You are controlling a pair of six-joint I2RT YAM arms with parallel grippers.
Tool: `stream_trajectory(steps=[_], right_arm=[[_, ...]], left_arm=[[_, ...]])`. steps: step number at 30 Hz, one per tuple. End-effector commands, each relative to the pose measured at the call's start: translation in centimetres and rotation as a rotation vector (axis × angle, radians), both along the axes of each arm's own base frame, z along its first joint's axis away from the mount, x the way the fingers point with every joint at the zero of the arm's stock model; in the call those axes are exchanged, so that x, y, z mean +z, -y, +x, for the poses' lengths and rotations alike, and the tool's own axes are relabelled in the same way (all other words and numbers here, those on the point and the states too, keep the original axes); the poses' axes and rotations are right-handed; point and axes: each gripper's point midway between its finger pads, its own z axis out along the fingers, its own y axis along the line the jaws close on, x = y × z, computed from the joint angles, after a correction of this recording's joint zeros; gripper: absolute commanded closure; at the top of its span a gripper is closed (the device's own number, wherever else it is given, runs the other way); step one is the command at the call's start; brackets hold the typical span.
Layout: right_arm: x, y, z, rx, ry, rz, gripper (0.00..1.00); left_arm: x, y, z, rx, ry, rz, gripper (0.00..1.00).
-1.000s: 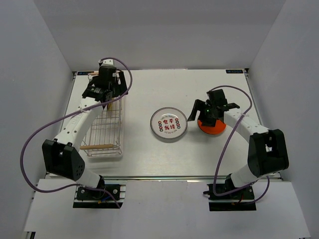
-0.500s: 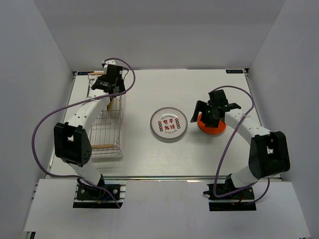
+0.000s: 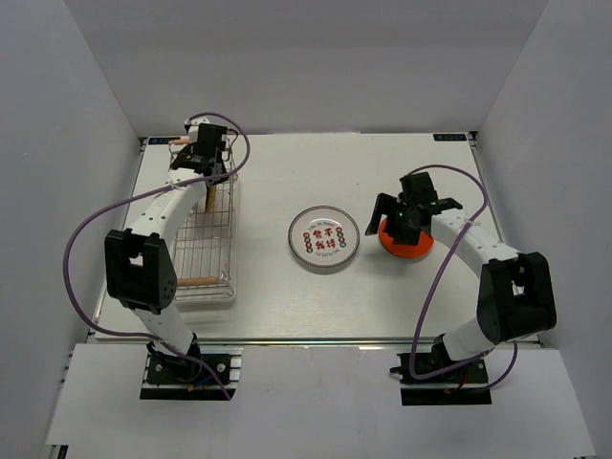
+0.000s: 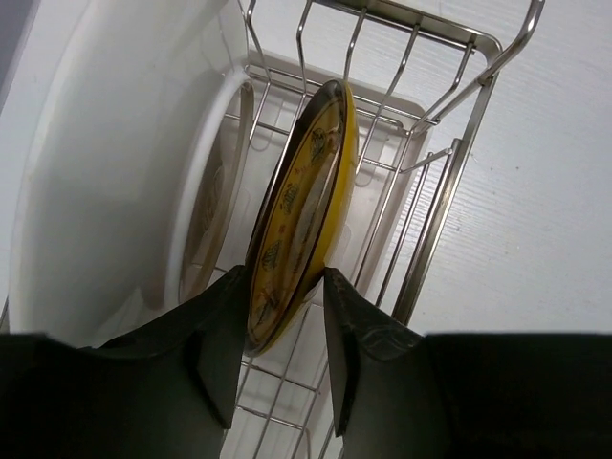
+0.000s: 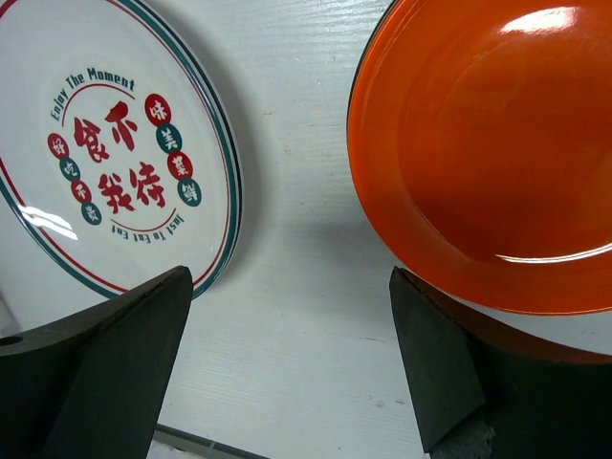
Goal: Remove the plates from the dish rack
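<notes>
A small yellow-brown plate (image 4: 301, 210) stands on edge in the dish rack (image 3: 206, 244), near the rack's far end. My left gripper (image 4: 284, 277) reaches down over it, one finger against each face, closing on its upper rim. A second plate with a white rim (image 4: 212, 191) stands upright just left of it. On the table lie a white plate with red and green marks (image 3: 325, 236) and an orange-red plate (image 3: 406, 244). My right gripper (image 5: 290, 287) hangs open over the bare table between those two plates, holding nothing.
The rack's wire wall (image 4: 449, 182) rises right of the yellow plate. A wooden handle (image 3: 186, 280) crosses the rack's near end. White enclosure walls close in on the left, the right and the back.
My left arm has shifted toward the rack's far end, and its fingers are closing in from wide open onto the yellow-brown plate. The right arm has barely moved.
</notes>
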Motion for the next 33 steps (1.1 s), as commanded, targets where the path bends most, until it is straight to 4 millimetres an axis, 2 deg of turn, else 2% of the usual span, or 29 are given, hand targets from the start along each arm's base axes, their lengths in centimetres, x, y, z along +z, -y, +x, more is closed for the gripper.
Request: stream_trajectory(steps=[1,6,11,14,16,20,25,33], right_arm=[[1.5,0.0,0.8,-0.005,0.037,0.001,0.11],[1.9,-0.2,1.0,-0.005,0.045,0.009,0.11],[2.0,-0.2,1.2,-0.009,0.046,0.011,0.11],[2.2,-0.7,1.4,0.020,0.051,0.028,0.11],[2.1,-0.7,1.4,0.021,0.043,0.026,0.11],[2.2,-0.8,1.4,0.015,0.043,0.034,0.11],[2.1,-0.8,1.3,0.019,0.038,0.033,0.11],[2.1,-1.0,1.1,0.017,0.031,0.043,0.11]], left_arm=[[0.6,-0.2,0.1,-0.005,0.029,-0.039,0.55],[0.1,0.3,0.5,-0.039,0.023,-0.070,0.60],[0.6,0.3,0.7,-0.054,0.034,-0.083,0.71],[1.0,0.3,0.8,-0.078,0.037,-0.066,0.73],[1.3,0.0,0.6,-0.072,0.032,-0.051,0.78],[2.2,-1.1,0.3,-0.049,0.032,-0.016,0.99],[3.6,-1.6,0.1,-0.049,0.063,0.010,1.00],[7.8,-1.8,-0.3,-0.081,0.171,0.030,1.00]])
